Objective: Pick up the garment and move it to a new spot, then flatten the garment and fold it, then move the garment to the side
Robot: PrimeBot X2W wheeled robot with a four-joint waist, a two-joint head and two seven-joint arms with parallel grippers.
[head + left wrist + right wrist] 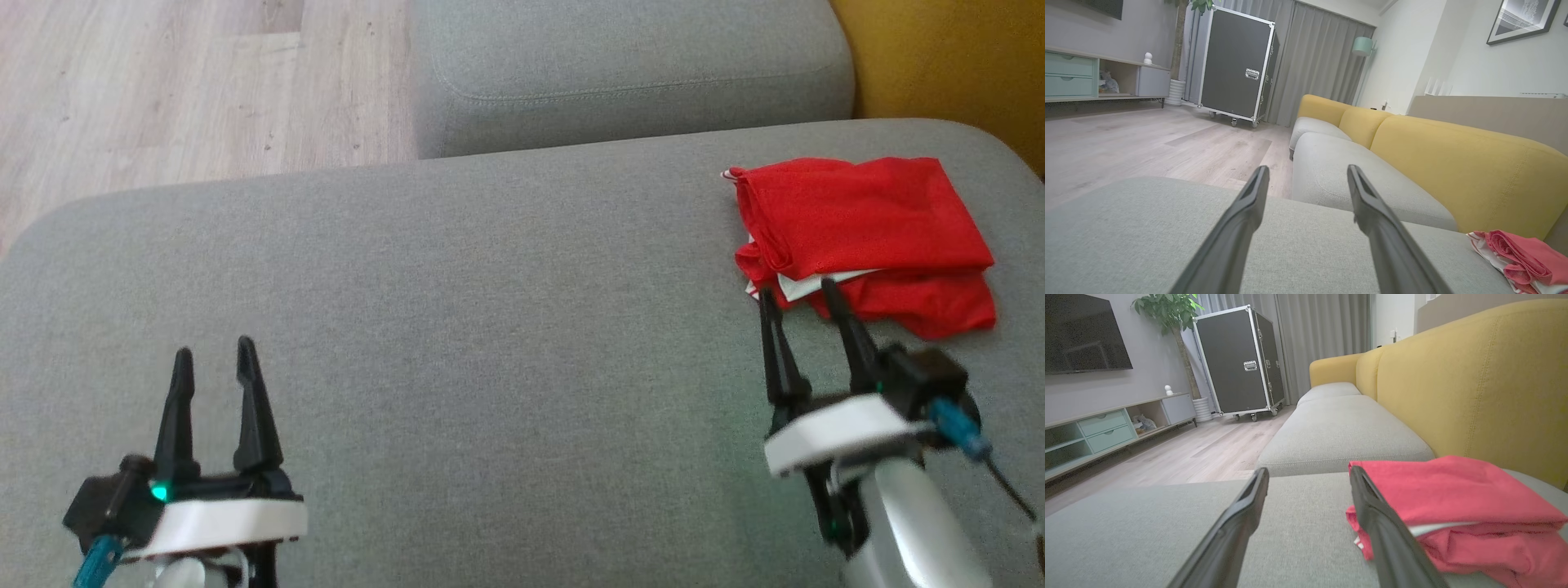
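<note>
1. Right pincer [797, 289]: jaws apart, nothing between them. Tips sit at the near edge of the garment [857, 220]; can't confirm contact.
2. Left pincer [214, 347]: jaws apart, empty, over the bare grey seat cushion [490, 286], well apart from the cloth.
3. Garment: red, folded into a stacked bundle with white trim showing between layers. It lies at the cushion's right end, near the yellow backrest [939, 57].
4. My read: fold is done and the bundle is parked at the side, so this is the last step, release stage.
5. Next move: back the right arm straight off with tips lifted, so the near fold doesn't drag open.
</note>
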